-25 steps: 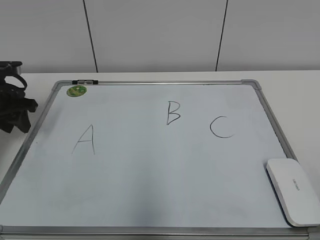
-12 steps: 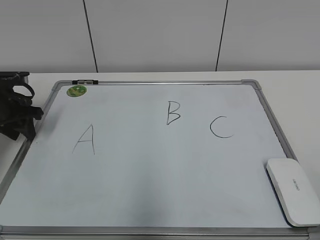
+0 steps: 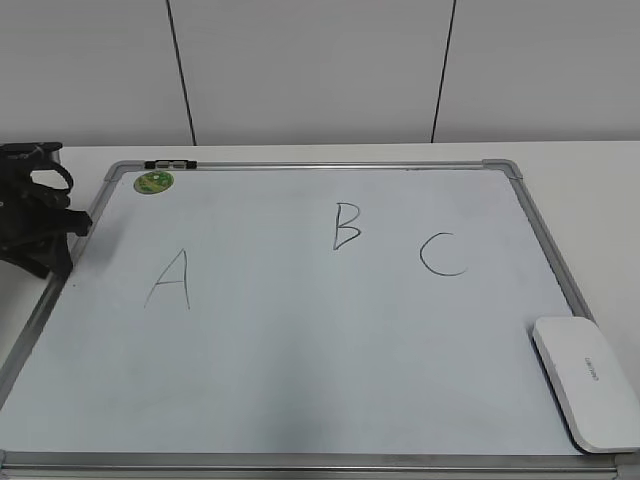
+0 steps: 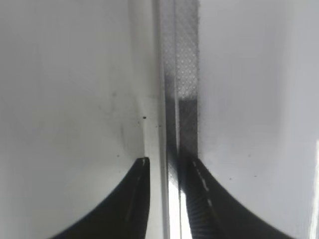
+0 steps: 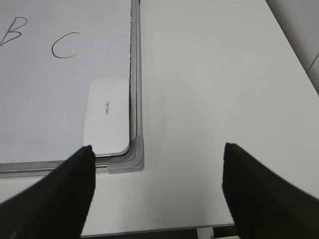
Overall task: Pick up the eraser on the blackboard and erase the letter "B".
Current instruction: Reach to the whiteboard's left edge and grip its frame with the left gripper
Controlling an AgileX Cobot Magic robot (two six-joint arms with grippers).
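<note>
The white eraser lies on the blackboard at its near right corner; it also shows in the right wrist view. The letter "B" is drawn in the upper middle of the board, between "A" and "C", and shows in the right wrist view. My left gripper is at the board's left edge; its jaws are closed narrowly around the grey frame rail. My right gripper is open and empty, above the bare table just right of the board's near right corner cap.
A round green sticker and a small clip sit at the board's far left corner. White table extends to the right of the board. A white panelled wall stands behind.
My left gripper has moved right from the table onto the board's left frame edge. The eraser and letters have not moved.
</note>
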